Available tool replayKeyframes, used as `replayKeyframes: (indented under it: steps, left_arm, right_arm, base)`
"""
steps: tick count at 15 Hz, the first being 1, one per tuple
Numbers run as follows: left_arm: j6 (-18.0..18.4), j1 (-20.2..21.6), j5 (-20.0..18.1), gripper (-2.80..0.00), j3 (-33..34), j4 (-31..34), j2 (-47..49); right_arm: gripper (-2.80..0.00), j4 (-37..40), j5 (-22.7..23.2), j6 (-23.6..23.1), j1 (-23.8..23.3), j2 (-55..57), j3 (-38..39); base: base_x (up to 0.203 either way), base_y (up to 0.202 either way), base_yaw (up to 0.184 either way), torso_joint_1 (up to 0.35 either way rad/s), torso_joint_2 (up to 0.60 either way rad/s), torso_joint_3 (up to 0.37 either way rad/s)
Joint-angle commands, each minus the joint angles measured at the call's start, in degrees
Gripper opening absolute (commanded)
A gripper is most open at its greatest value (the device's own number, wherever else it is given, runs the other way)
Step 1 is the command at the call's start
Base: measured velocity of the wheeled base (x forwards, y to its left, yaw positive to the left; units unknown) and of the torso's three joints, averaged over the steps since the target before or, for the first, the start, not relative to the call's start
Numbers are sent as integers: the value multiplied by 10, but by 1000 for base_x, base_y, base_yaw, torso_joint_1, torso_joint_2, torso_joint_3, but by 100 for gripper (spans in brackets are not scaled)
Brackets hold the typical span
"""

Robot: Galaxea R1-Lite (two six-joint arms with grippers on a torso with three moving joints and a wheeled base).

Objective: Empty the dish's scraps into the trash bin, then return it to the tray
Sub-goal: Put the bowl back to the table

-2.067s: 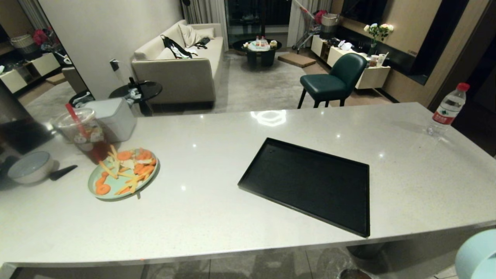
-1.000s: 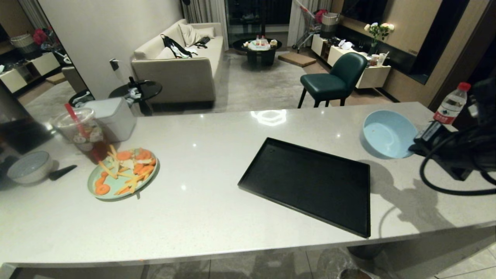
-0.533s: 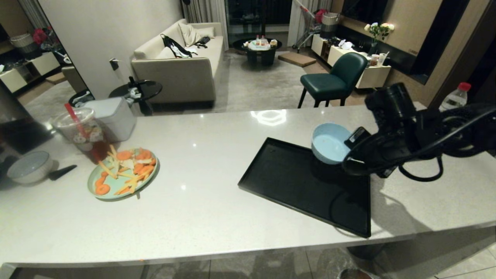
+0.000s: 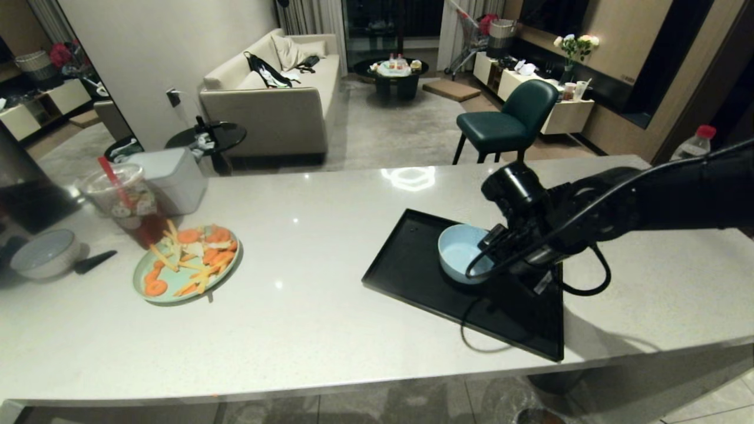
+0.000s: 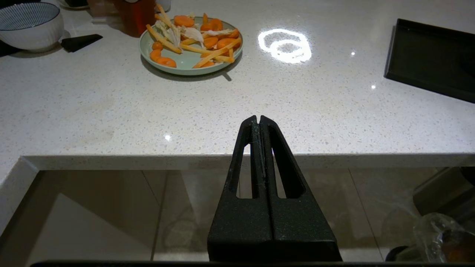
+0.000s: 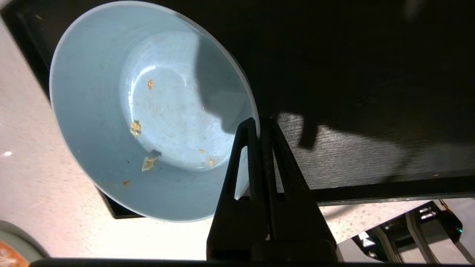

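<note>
The pale speckled table (image 4: 330,330) fills most of the head view, with the black tray (image 4: 412,265) lying flat toward its right side. The right arm reaches in from the right over the tray, and its right pincer (image 6: 258,124) is pressed together on the rim of the light-blue dish (image 4: 456,250), one finger inside the wall and one outside. The dish sits over the tray's middle, rim tilted; whether its base touches the tray is hard to tell from these views. Inside it only a few small crumbs of scraps (image 6: 147,163) cling to the bottom (orange and pale yellow specks). The left pincer (image 5: 258,120) hangs just off the table's near edge, fingers pressed together on nothing. At the table's left side a pale-green plate (image 4: 147,274) holds carrot slices and yellow strips.
</note>
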Motion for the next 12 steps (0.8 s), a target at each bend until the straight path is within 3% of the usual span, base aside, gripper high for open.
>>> replayKeyframes:
  steps: [1,7,8,12]
  left_arm:
    - [0,0,0,-280,0,0,1]
    - [0,0,0,-280,0,0,1]
    - [0,0,0,-280,0,0,1]
    - [0,0,0,-280,0,0,1]
  right_arm:
    - [-280,-4,-2,10,5,20,-4]
    - [-280,-3,-3,10,5,25,1]
    - [0,-1,-3,10,6,28,2]
    - [0,1,-6,9,6,25,2]
  base:
    - [0,0,0,0,0,0]
    - [0,0,0,0,0,0]
    - [0,0,0,0,0,0]
    - [0,0,0,0,0,0]
